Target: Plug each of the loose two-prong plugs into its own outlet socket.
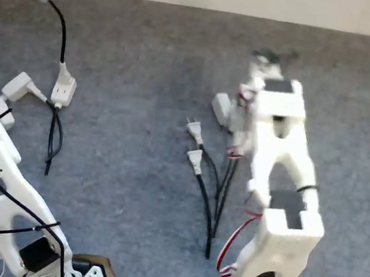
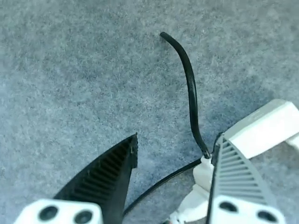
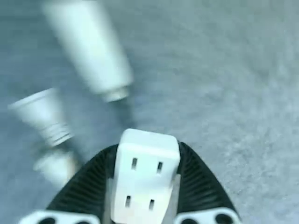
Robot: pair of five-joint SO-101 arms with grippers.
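My right gripper (image 3: 147,150) is shut on a white outlet block (image 3: 145,173) whose slot pairs face the camera. In the high view that gripper (image 1: 232,114) holds the block (image 1: 221,106) just right of two loose white two-prong plugs (image 1: 194,129) (image 1: 196,158) on black cords. The same plugs show beyond the block, left of another, longer white block. My left gripper (image 2: 177,140) is open over the carpet at the far left. A second white outlet (image 1: 63,88) on a black cord (image 2: 188,79) lies beside its grey finger (image 2: 231,172).
A white angled adapter (image 1: 18,86) lies next to the left outlet and appears again (image 2: 267,125) past the left gripper. The plugs' black cords (image 1: 210,201) run toward the front between the arms. Grey carpet (image 1: 140,60) covers the table.
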